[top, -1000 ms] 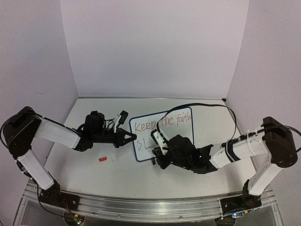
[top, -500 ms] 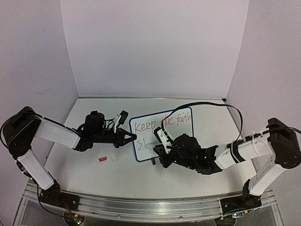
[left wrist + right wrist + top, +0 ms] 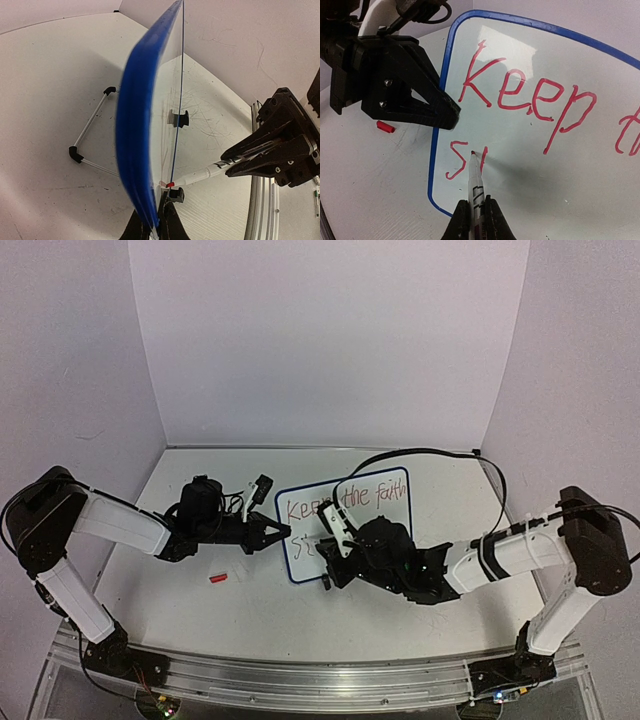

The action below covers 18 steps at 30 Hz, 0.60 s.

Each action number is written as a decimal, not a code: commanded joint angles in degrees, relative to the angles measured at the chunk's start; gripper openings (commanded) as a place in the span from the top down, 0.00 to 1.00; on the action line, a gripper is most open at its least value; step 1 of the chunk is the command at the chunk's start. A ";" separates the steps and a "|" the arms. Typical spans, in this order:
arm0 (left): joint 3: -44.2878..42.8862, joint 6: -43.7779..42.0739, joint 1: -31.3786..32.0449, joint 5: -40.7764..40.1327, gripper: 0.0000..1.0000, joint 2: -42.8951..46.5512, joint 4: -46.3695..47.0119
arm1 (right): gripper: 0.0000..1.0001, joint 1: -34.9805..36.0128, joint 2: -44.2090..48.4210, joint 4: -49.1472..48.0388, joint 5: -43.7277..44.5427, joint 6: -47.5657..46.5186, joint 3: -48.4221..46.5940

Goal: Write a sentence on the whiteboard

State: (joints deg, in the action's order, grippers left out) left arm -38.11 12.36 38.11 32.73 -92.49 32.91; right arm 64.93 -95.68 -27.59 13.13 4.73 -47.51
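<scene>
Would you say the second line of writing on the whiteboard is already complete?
No, on the whiteboard only an S and one stroke stand beneath Keep.

On the whiteboard (image 3: pixel 580 180) I read the sentence (image 3: pixel 530 100) in red handwriting: "Keep the faith" on the top line, "S" and one further stroke below

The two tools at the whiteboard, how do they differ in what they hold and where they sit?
The left tool is shut on the whiteboard's left rim, while the right tool is shut on a marker. The left tool sits off the board's side; the right tool hangs over its lower left, with the marker tip on the second line of the sentence. Both are black and shut.
</scene>
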 commanded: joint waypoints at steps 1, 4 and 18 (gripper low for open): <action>0.93 -4.45 -1.11 -10.27 1.00 0.88 -3.64 | 1.00 -0.05 -1.11 0.93 2.26 0.25 -2.26; 0.84 -4.45 -1.13 -10.15 1.00 0.67 -3.66 | 1.00 -0.03 -1.17 1.87 3.34 0.46 -2.24; 0.75 -4.39 -1.11 -10.34 1.00 0.53 -3.84 | 1.00 -0.06 6.66 0.42 5.70 1.12 3.49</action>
State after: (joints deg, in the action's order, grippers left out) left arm -38.11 12.40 38.11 32.32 -92.47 32.80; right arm 65.56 -95.46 -24.89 17.60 5.90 -47.58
